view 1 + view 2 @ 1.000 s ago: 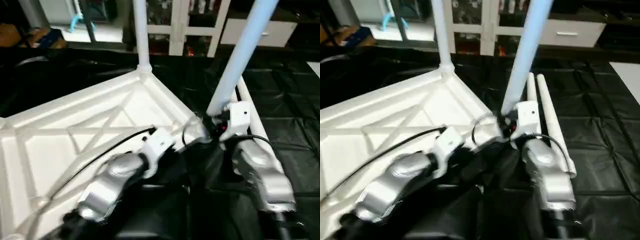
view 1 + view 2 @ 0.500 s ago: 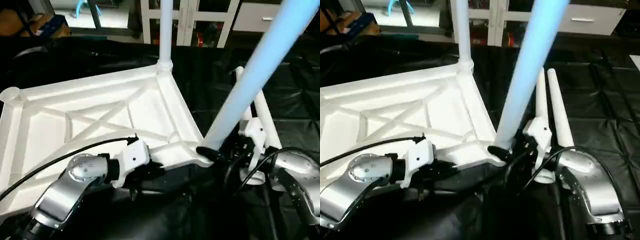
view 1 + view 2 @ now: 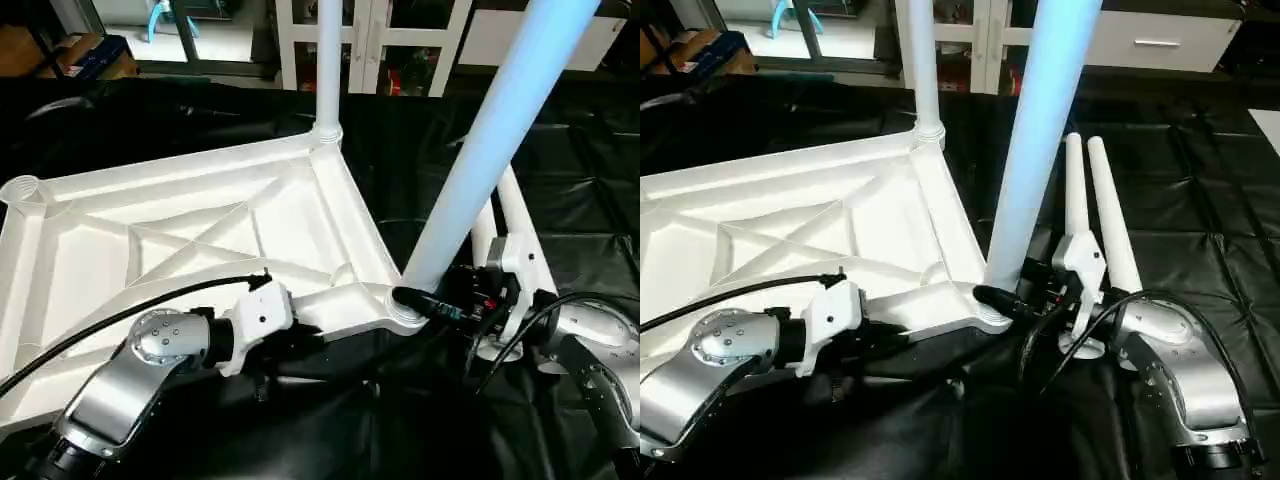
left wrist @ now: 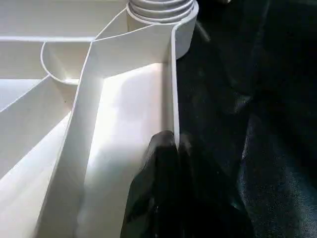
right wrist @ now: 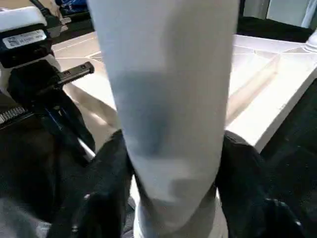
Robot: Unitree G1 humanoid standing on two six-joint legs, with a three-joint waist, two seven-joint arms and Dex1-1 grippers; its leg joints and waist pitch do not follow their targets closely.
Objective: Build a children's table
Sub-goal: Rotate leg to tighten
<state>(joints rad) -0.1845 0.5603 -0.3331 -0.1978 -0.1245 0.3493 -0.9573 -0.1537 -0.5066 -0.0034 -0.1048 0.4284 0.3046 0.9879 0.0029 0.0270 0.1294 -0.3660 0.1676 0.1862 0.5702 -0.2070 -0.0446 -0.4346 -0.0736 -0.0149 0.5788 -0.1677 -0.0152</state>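
Wrist views — left claw (image 4: 171, 144) pinching tabletop (image 3: 180, 230) rim, right claw (image 5: 168, 163) clasping leg (image 3: 480, 160).

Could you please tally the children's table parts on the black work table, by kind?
Tabletop: 1
Legs standing in corner sockets: 2, the far leg and the near leg
Loose legs lying on the black cloth: 2, one beside the other
Total: 5
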